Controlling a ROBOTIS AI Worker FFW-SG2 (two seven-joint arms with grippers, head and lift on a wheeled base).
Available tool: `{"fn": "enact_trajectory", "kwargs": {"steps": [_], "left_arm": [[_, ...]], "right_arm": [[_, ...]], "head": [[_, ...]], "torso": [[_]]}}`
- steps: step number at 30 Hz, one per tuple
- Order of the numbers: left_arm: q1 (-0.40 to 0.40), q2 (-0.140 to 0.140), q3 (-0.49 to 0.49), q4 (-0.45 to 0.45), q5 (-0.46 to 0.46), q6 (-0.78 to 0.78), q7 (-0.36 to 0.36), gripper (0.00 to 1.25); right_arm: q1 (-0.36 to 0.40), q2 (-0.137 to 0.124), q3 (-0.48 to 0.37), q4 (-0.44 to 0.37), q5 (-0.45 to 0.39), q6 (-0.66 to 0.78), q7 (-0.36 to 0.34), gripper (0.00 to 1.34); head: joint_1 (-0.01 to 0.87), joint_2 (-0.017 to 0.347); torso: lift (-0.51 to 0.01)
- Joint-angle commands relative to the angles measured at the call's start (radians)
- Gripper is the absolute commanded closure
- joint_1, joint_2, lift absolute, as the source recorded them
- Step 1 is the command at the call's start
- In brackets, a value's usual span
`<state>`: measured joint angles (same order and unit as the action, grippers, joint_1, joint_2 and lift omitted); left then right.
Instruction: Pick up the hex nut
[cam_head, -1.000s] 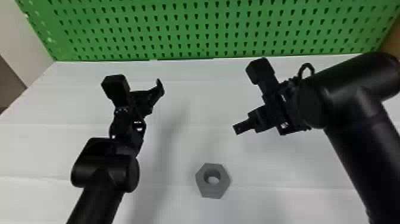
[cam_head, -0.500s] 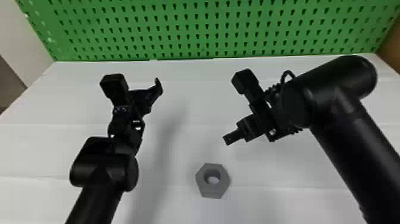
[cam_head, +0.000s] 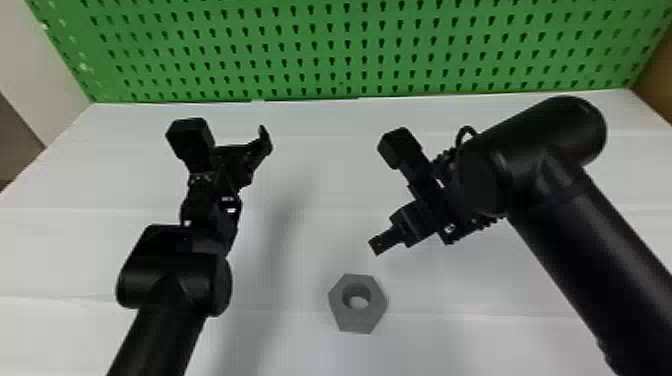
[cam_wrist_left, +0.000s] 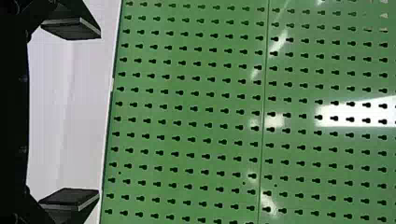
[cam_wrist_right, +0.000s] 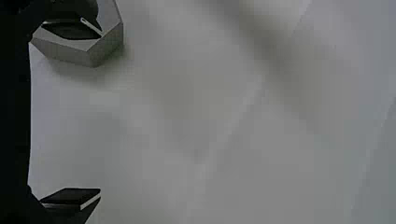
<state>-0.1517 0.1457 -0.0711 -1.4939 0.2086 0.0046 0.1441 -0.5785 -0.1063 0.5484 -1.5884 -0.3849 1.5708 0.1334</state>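
hex nut (cam_head: 358, 326) flat on the worktop (cam_head: 450, 330), right end effector (cam_head: 382, 242) wide and near it

seen in the head view, the grey hex nut lies with its hole facing up. the tip of the right end effector is at about 1 o'clock from it, with a strip of white surface showing between the 2. the right arm (cam_head: 590, 250) comes in from 4 o'clock. in the right wrist view, that end effector's 2 fingers (cam_wrist_right: 72, 198) stand wide apart, and 1 of them overlaps part of the hex nut.

the left end effector (cam_head: 261, 145) is at about 11 o'clock from the hex nut, well apart from it, on an arm coming in from 7 o'clock. the left wrist view shows its 2 fingers wide apart too, pointing toward the green pegboard (cam_wrist_left: 187, 116). that pegboard stands upright along the worktop's 12 o'clock edge, with rows of keyhole-shaped holes.
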Motion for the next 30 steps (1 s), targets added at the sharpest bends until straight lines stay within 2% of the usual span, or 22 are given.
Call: {"fn": "enact_trajectory", "kwargs": {"steps": [1,18,30], "left_arm": [[0.0,0.0,0.001,0.001,-0.003,0.0,0.0,0.09],[0.0,0.0,0.002,0.001,-0.008,0.0,0.0,0.09],[-0.003,0.0,0.001,0.001,-0.009,0.0,0.0,0.09]], "right_arm": [[-0.011,0.007,0.024,0.033,-0.011,0.001,0.0,0.11],[-0.047,0.017,0.113,0.162,-0.12,0.001,0.0,0.11],[-0.061,0.03,0.154,0.211,-0.123,0.001,0.0,0.11]], "head": [[0.785,0.152],[0.785,0.152],[0.785,0.152]], "torso": [[-0.079],[-0.079],[-0.079]]}}
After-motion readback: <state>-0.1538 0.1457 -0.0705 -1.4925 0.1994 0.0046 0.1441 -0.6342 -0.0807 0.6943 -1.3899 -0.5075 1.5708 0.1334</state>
